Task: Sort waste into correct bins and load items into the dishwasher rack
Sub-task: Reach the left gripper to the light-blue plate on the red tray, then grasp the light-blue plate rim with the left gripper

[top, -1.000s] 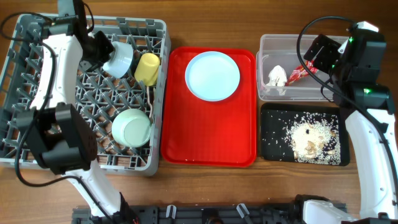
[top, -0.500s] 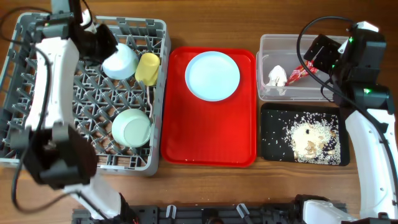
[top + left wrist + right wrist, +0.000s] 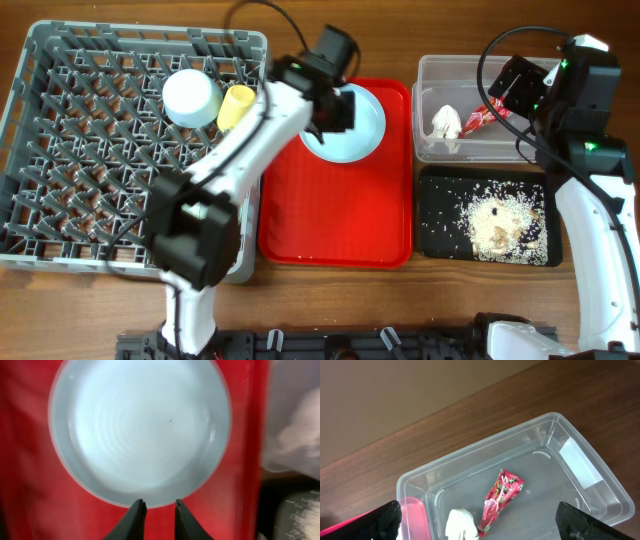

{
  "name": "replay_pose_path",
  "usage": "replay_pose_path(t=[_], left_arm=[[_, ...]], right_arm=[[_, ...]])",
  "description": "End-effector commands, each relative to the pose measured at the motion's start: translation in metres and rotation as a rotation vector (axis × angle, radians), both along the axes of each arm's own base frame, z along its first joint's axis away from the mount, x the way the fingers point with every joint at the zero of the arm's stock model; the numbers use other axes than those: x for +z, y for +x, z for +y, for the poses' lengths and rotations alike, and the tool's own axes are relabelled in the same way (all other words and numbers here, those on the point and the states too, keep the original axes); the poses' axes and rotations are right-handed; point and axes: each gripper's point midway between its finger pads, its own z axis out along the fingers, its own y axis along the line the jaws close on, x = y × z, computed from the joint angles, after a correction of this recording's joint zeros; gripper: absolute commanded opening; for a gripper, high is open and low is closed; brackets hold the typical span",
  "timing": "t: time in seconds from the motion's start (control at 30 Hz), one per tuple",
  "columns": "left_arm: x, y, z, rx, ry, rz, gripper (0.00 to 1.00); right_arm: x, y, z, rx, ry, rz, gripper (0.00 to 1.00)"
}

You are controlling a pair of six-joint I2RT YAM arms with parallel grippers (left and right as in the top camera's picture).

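The plate (image 3: 368, 128) lies flat on the far half of the red tray (image 3: 335, 220), right way up, bare and clean. You can take it for stiff and smooth, likely slippery and light. With no gap under it, its raised rim is the only hold, so a thin pinch across the edge seems to be what it calls for, with some risk of it skating across the tray. Your left claw (image 3: 157, 505) hangs right over it, pointing down. In the wrist view the fingertips sit at the plate's near rim, drawn close with a narrow slit between them and nothing in it. Whether they touch the rim, you cannot tell. The rack (image 3: 60, 150) is just left of the tray. Your right claw (image 3: 512, 88) hovers spread wide and empty above the tub (image 3: 470, 65).
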Motion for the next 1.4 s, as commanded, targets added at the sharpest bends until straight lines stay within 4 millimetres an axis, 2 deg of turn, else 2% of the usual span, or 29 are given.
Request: replay_pose_path(t=[0.0, 0.13, 0.3, 0.4, 0.5, 0.63, 0.77, 0.9, 1.0, 1.03, 1.1, 1.17, 1.23, 1.3, 1.37], left_arm=[[-0.05, 0.005, 0.018, 0.116, 0.145, 0.038, 0.23], [-0.068, 0.009, 0.031, 0.164, 0.172, 0.07, 0.29], [-0.068, 0.014, 0.044, 0.188, 0.203, 0.056, 0.32], [-0.07, 0.016, 0.053, 0.201, 0.247, 0.037, 0.32], [-0.081, 0.014, 0.062, 0.21, 0.286, 0.024, 0.32], [-0.097, 0.012, 0.065, 0.213, 0.29, 0.014, 0.33], [-0.101, 0.011, 0.067, 0.218, 0.291, 0.015, 0.31], [-0.105, -0.006, 0.041, 0.169, 0.176, 0.106, 0.21], [-0.11, -0.036, 0.02, 0.111, 0.122, 0.213, 0.19], [-0.113, -0.052, 0.016, 0.085, 0.137, 0.249, 0.17], [-0.12, -0.074, 0.007, 0.041, 0.157, 0.285, 0.04], [-0.123, -0.089, -0.004, 0.0, 0.172, 0.293, 0.04], [-0.123, -0.106, -0.024, -0.069, 0.194, 0.27, 0.04], [-0.123, -0.103, -0.025, -0.077, 0.224, 0.225, 0.04], [-0.118, -0.09, -0.019, -0.058, 0.256, 0.178, 0.04]], right_arm=[[-0.002, 0.001, 0.0, 0.01, -0.01, 0.007, 1.0], [-0.002, 0.001, 0.0, 0.01, -0.01, 0.007, 1.0], [-0.002, 0.001, 0.0, 0.01, -0.011, 0.007, 1.0], [-0.002, 0.001, 0.0, 0.01, -0.01, 0.007, 1.0], [-0.002, 0.001, 0.0, 0.009, -0.01, 0.006, 1.0], [-0.002, 0.001, 0.0, 0.01, -0.01, 0.007, 0.99], [-0.002, 0.001, 0.0, 0.009, -0.01, 0.006, 1.0], [-0.002, 0.001, 0.0, 0.01, -0.01, 0.007, 1.0], [-0.002, 0.001, 0.0, 0.009, -0.01, 0.007, 1.0], [-0.002, 0.001, 0.0, 0.009, -0.01, 0.006, 1.0], [-0.002, 0.001, 0.0, 0.009, -0.01, 0.007, 1.0], [-0.002, 0.001, 0.0, 0.01, -0.01, 0.007, 1.0], [-0.002, 0.001, 0.0, 0.009, -0.01, 0.006, 1.0], [-0.002, 0.001, 0.0, 0.01, -0.01, 0.007, 1.0], [-0.002, 0.001, 0.0, 0.009, -0.01, 0.006, 1.0]])
